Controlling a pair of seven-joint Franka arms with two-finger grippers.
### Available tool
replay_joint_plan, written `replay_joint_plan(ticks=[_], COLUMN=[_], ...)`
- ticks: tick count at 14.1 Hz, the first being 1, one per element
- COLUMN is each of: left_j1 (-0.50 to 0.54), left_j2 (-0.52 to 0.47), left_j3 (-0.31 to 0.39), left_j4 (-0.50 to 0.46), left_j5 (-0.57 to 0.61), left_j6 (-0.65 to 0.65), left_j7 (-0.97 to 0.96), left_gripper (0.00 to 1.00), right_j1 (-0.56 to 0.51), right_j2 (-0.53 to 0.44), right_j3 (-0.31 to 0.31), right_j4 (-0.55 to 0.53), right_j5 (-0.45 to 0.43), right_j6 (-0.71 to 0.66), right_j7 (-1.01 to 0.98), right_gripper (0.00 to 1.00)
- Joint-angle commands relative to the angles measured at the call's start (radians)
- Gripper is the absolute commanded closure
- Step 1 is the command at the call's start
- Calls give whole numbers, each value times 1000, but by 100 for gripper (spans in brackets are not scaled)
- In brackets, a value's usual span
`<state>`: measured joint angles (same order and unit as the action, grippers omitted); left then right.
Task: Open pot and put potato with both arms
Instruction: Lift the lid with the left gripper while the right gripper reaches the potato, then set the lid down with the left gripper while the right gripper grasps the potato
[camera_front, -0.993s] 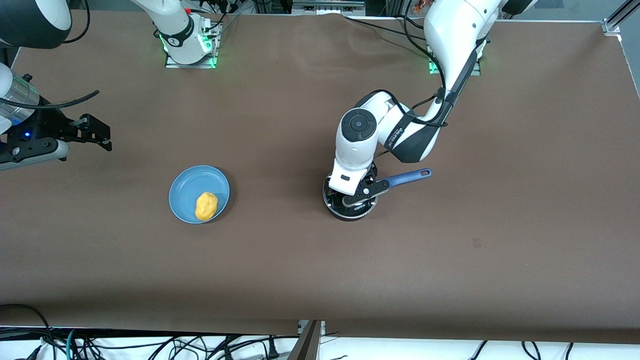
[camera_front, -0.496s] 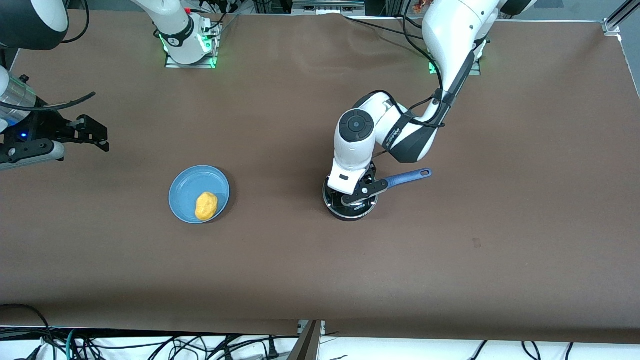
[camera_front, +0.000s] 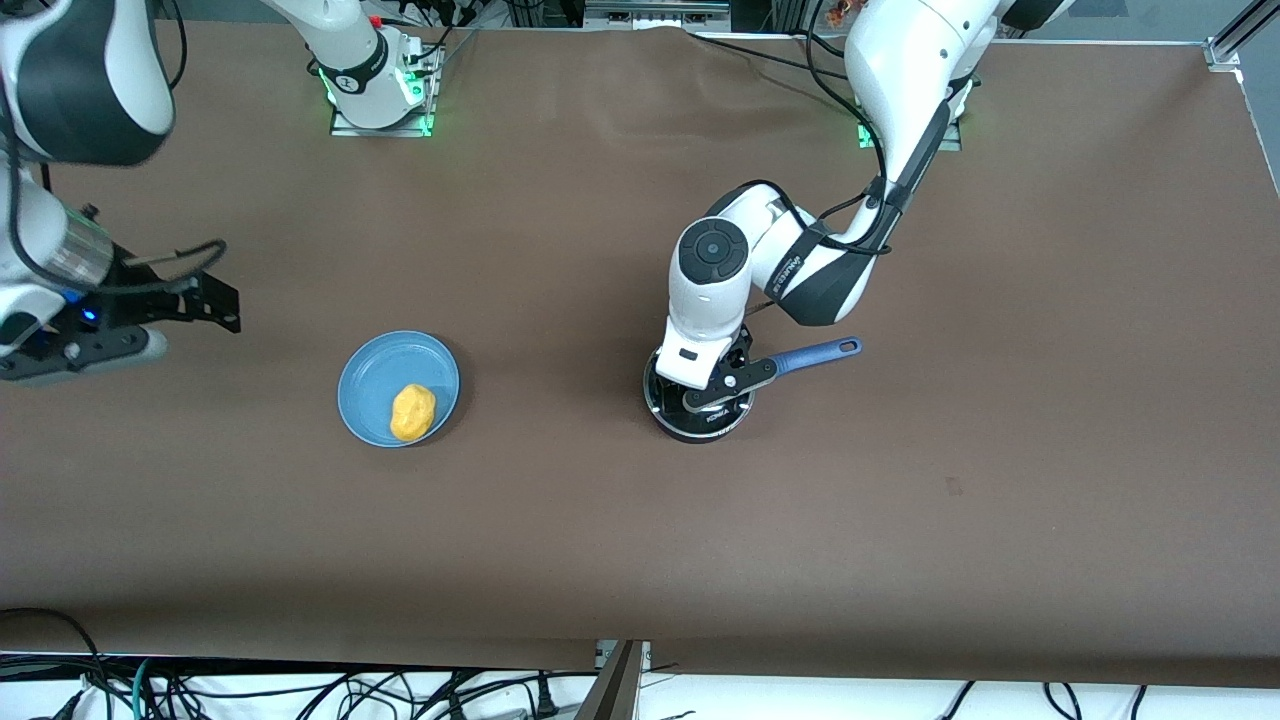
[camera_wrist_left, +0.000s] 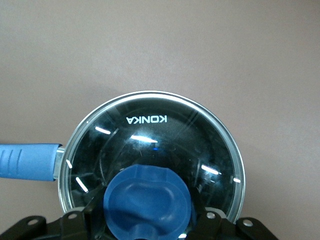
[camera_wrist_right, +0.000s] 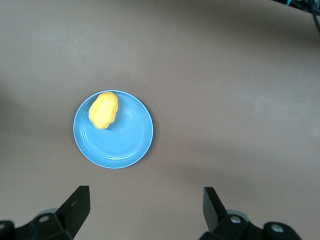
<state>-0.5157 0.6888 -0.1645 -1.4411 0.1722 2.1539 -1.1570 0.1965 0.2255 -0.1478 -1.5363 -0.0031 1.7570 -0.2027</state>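
Note:
The black pot (camera_front: 668, 412) stands mid-table with its blue handle (camera_front: 820, 353) pointing toward the left arm's end. Its glass lid (camera_wrist_left: 150, 135) is on. My left gripper (camera_front: 716, 392) is down on the lid, and in the left wrist view it (camera_wrist_left: 148, 212) is shut on the blue knob (camera_wrist_left: 148, 197). The yellow-orange potato (camera_front: 412, 412) lies on a light-blue plate (camera_front: 375, 372) toward the right arm's end. My right gripper (camera_front: 222, 302) is open and empty, up in the air beside the plate. In the right wrist view the potato (camera_wrist_right: 103, 110) and the plate (camera_wrist_right: 127, 142) lie ahead of the open right gripper (camera_wrist_right: 146, 200).
The brown table cover (camera_front: 600, 540) is bare between the plate and the pot. The arm bases (camera_front: 375, 95) stand along the table edge farthest from the front camera. Cables hang below the nearest edge.
My right arm has swung toward the plate, and its gripper is now closer to it. My left gripper has stayed on the lid's knob, and the pot has barely shifted.

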Motion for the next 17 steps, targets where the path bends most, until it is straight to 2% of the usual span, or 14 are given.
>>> replay_joint_plan(ticks=[1,3,5,6,7,8,9,12,14,17], left_j1=[38,100,184,234,293,351,397,411,413,424], left_j2=[-83,-127,-179,-216,-257,-290,-311,-327,-313,-279], left_j3=[-4,-15,-13,-13,-10,-1,38,242,347,433], left_j4=[-15,-15,-42,-85,-134,-177,-211,-283,-324,-433], left_j5=[13,-26,-88,-91,-95,-129,-185,-289,-290,-292], left_j6=[-28,-72,-94,-94,-94,-92,-92,-85,-47,133], left_j7=[17,147,325,430,568,720,881,1283,1443,1594], left_gripper=[46,46,46,46,46,46,46,46,46,45], right_j1=[-9,4,5,20,23,24,33,110,132,135], right_j2=[53,177,227,253,280,306,345,405,435,472], right_j3=[7,10,11,11,14,16,16,17,16,16], right_j4=[15,18,18,13,8,5,7,7,5,-11], right_j5=[6,-5,9,12,41,119,173,181,178,179], right_j6=[-2,44,96,116,145,174,208,306,340,380], right_j7=[3,0,-9,3,5,11,32,140,140,141], right_gripper=[0,0,0,0,0,0,0,0,0,0])
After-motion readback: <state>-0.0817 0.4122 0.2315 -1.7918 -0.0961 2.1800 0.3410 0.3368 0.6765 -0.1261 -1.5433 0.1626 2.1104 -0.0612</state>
